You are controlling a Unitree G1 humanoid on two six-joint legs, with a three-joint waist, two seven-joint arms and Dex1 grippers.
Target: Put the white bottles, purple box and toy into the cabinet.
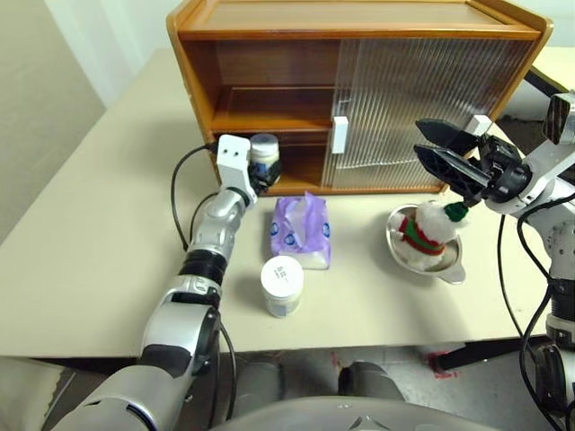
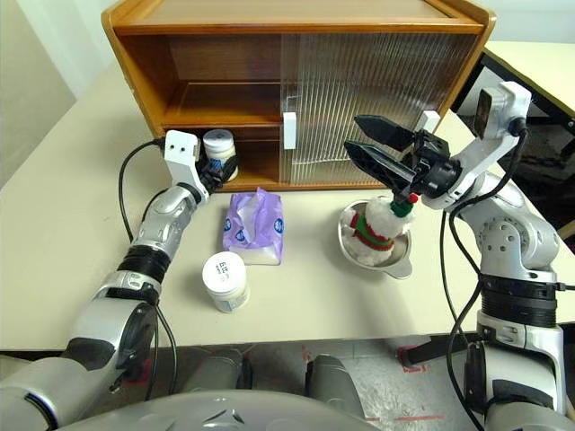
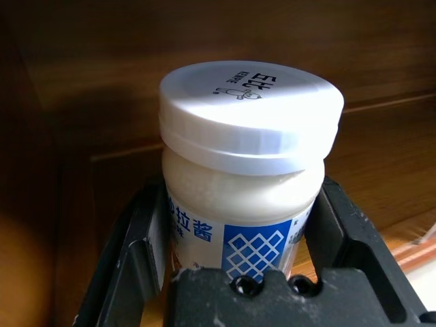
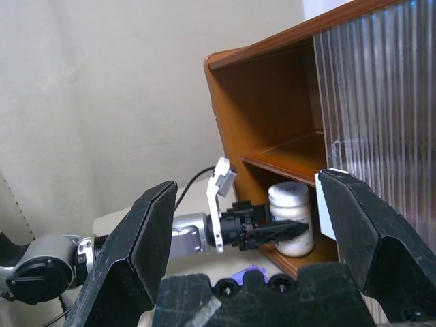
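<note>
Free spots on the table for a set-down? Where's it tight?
Free: table left of the left arm, and the strip between purple box and toy. Tight: cabinet opening, where the left pincer holds a white bottle.

cabinet (image 1: pixel 269 54) right half veiled by ribbed door (image 1: pixel 413 108)

table (image 1: pixel 90 260): beige top | wall (image 4: pixel 102 82): plain pale | floor (image 2: pixel 422 395): grey, red marks
</note>
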